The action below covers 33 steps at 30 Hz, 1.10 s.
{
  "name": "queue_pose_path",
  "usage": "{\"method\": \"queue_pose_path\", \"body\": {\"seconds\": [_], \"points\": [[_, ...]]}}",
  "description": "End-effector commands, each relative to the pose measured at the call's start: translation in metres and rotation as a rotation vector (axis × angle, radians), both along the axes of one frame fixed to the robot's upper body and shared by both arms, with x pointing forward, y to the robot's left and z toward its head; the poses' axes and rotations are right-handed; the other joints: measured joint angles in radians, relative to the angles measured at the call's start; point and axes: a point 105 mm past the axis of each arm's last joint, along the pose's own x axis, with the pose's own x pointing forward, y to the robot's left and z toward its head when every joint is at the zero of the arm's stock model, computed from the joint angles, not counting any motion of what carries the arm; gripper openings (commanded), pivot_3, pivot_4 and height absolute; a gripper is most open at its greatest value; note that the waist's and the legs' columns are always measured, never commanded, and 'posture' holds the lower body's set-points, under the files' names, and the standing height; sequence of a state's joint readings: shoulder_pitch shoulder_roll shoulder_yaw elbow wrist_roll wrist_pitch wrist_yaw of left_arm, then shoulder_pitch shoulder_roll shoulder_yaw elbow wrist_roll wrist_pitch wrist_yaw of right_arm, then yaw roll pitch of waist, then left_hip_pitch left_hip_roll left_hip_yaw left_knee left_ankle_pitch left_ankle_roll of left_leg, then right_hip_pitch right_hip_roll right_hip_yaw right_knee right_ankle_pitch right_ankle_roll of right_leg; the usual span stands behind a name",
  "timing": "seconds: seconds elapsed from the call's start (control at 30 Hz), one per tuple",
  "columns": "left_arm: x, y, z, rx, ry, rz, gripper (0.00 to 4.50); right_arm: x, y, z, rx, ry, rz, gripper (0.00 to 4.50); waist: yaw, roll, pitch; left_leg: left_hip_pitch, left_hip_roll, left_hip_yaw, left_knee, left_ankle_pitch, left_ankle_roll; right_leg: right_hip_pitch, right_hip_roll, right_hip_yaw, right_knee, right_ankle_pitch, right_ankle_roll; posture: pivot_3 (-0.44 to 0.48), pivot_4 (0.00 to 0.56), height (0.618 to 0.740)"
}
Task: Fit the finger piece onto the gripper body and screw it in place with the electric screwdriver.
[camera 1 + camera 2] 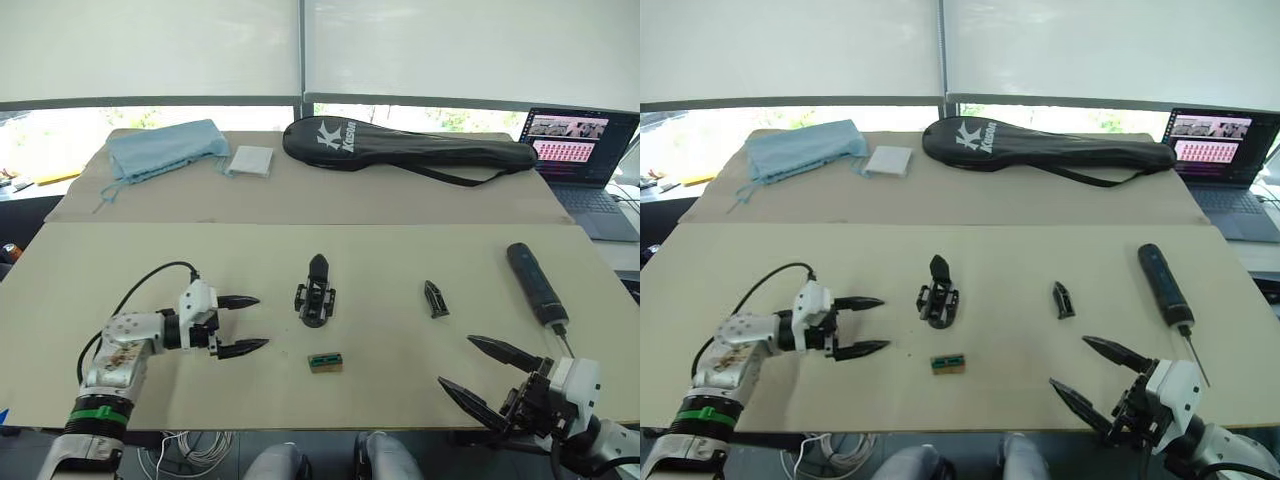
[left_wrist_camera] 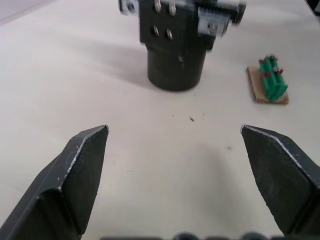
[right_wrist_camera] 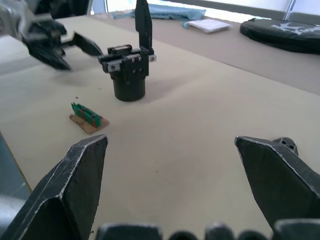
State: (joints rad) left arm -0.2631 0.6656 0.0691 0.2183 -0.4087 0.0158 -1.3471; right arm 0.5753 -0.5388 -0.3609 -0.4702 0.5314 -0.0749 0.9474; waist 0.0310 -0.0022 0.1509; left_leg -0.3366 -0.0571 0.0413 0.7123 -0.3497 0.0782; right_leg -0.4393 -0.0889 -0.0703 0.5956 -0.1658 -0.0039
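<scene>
So far nothing of the assembly appears to be done. The gripper body (image 1: 315, 298) stands on its round base near the middle of the tan table (image 1: 120, 250), with one pointed finger rising from it and the other side unfitted. The finger piece (image 1: 435, 298) lies loose on the table well to the right of it, touching nothing. The electric screwdriver (image 1: 535, 283) lies further right again, near the table's edge, its thin bit pointing toward the robot.

Both grippers are empty. The left gripper (image 1: 244, 324) hovers low just left of the gripper body with its two black fingers spread wide and aimed at it; the right gripper (image 1: 480, 372) sits at the near right, also wide open, below the finger piece and beside the screwdriver's bit. A small green-and-tan box (image 1: 325, 362) (possibly a holder for screws, though that cannot be told) rests in front of the gripper body.

Everything is left, by my reading: picking up the finger piece, seating it on the body, taking up the screwdriver and driving the screw.
</scene>
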Motion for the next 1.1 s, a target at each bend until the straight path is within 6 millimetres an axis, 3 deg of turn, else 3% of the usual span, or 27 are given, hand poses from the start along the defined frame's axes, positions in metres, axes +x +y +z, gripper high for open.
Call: {"method": "queue_pose_path", "body": {"seconds": [0.03,0.13,0.3,0.5,0.63,0.8,0.9,1.1], "points": [[-0.008,0.001,0.047,-0.061,-0.091,-0.034,4.45,-0.001,-0.011,0.004,-0.055,0.039,-0.084,4.50,0.000,0.000,0.000,0.000,0.000,0.000,0.000,0.000,0.000,0.000,0.000,0.000,0.000,0.000,0.000,0.000,0.150,0.740],[-0.020,-0.006,0.065,-0.084,-0.072,-0.078,4.45,0.012,-0.024,0.008,-0.095,0.120,-0.222,4.50,-0.006,0.001,0.000,0.000,-0.001,0.000,0.000,0.000,-0.001,0.000,0.000,0.000,0.000,0.000,0.000,0.000,0.150,0.740],[-0.037,-0.017,0.076,-0.082,0.001,-0.149,4.45,0.031,-0.023,0.029,-0.131,0.258,-0.245,4.50,-0.020,0.001,0.001,0.001,-0.001,0.000,0.000,0.000,-0.004,0.001,0.001,0.001,0.000,0.000,0.000,0.000,0.150,0.740],[-0.034,-0.039,0.108,-0.219,-0.043,-0.155,4.45,0.071,-0.025,0.046,-0.273,0.455,-0.290,4.50,-0.014,0.000,0.003,0.000,0.000,0.000,0.000,0.002,-0.005,0.000,0.002,0.001,0.000,0.000,-0.001,0.000,0.150,0.740],[-0.034,-0.049,0.106,-0.196,-0.053,-0.174,4.45,0.091,-0.024,0.047,-0.353,0.644,-0.308,4.50,-0.014,-0.001,0.003,-0.001,0.000,-0.001,0.000,0.003,-0.004,0.001,0.002,0.000,-0.001,0.000,-0.002,0.000,0.150,0.740],[-0.030,-0.050,0.097,-0.159,-0.060,-0.164,4.45,0.117,-0.025,0.041,-0.462,0.742,-0.369,4.50,-0.018,-0.002,0.004,-0.003,0.000,0.000,0.000,0.006,0.004,-0.001,0.001,-0.001,-0.002,0.000,-0.001,0.000,0.150,0.740],[-0.030,-0.055,0.096,-0.165,-0.066,-0.174,4.45,0.126,-0.016,0.034,-0.473,0.801,-0.340,4.50,-0.018,-0.002,0.004,-0.006,0.000,0.000,0.000,0.007,0.004,-0.004,0.001,-0.002,-0.002,0.000,-0.002,0.000,0.150,0.740],[-0.036,-0.057,0.091,-0.161,-0.068,-0.169,4.45,0.147,-0.016,0.028,-0.455,0.921,-0.423,4.50,-0.023,-0.001,0.004,-0.007,-0.001,0.000,0.002,0.007,0.004,-0.004,0.001,-0.004,-0.002,0.000,-0.001,0.000,0.150,0.740]]}}
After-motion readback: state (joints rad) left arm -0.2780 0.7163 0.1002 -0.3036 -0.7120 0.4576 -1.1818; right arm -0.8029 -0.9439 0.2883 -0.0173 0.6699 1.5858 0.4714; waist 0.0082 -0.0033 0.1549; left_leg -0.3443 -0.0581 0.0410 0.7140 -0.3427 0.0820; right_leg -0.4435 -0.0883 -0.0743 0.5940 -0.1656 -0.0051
